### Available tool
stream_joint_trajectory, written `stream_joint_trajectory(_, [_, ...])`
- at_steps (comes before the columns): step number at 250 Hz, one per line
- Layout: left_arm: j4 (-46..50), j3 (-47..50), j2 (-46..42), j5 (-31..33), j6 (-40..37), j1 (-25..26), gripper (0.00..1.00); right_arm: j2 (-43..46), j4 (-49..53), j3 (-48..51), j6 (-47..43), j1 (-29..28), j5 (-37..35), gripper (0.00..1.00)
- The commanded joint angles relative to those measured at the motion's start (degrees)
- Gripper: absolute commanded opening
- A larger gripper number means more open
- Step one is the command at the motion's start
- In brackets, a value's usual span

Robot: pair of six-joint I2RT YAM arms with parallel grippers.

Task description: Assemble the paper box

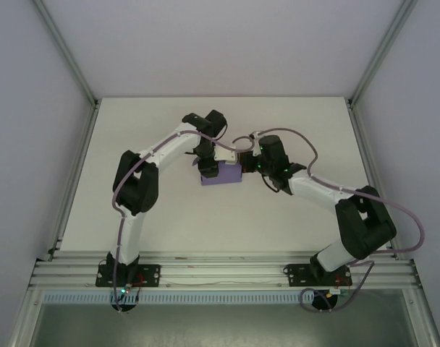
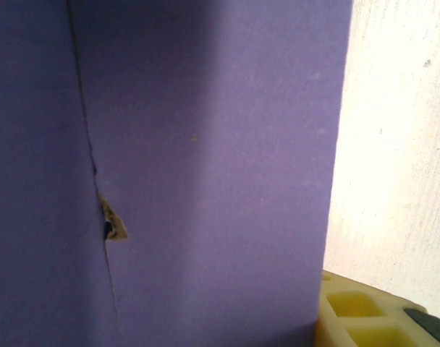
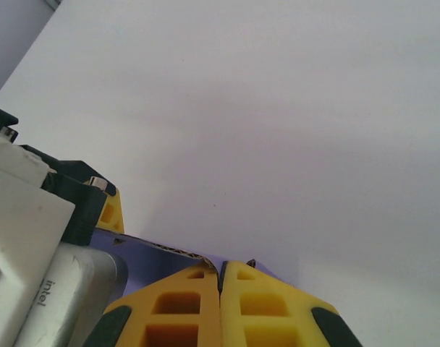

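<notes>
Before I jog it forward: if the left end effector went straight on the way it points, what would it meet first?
The paper box: its purple wall stands right in front of the left end effector, though the gap is unclear.

Bright, even light; soft shadows.

White table [image 1: 227, 224], pale grey enclosure walls [image 1: 220, 43], aluminium rail [image 1: 227, 264] along near edge

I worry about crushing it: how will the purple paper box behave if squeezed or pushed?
Likely light and easily dented: the paper box is corrugated cardboard, its brown fluted edge showing by the right hand. Its seam has a small tear, so it may split. Flat-sided, it should slide, not roll.
</notes>
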State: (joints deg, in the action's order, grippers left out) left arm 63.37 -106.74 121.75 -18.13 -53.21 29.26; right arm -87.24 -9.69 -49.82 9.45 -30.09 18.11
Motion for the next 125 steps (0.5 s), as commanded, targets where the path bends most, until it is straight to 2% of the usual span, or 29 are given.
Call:
stream_joint_trajectory(1, [-1.19, 0.26, 2.32, -2.34, 0.86, 0.69, 0.51, -2.17, -2.11, 2.34, 1.17, -1.13, -2.03, 0.0])
stream_joint_trajectory(59, [-2.35, 0.24, 0.97, -2.07, 1.92, 0.7, 0.54, -2.25, -7.92, 7.87, -2.7, -1.97, -1.73, 0.0])
stream_joint_trajectory(75, [-3.11, 0.24, 0.31, -1.97, 2.49, 0.7, 0.62, -2.61, -8.36, 8.96, -4.61, -2.14, -2.5, 0.0])
stream_joint_trajectory(91, [-4.02, 0.29, -0.51, -1.97, 3.17, 0.64, 0.64, -3.57, -7.91, 9.21, -5.63, -2.41, -3.18, 0.0])
stream_joint_trajectory(101, [-4.53, 0.16, -1.12, -1.95, 3.81, 0.68, 0.71, -4.11, -8.03, 9.31, -5.82, -2.59, -3.35, 0.0])
stream_joint_trajectory(125, [-5.46, 0.27, -3.15, -2.58, 5.38, 0.62, 0.83, -4.01, -8.36, 9.21, -5.76, -3.09, -4.33, 0.0])
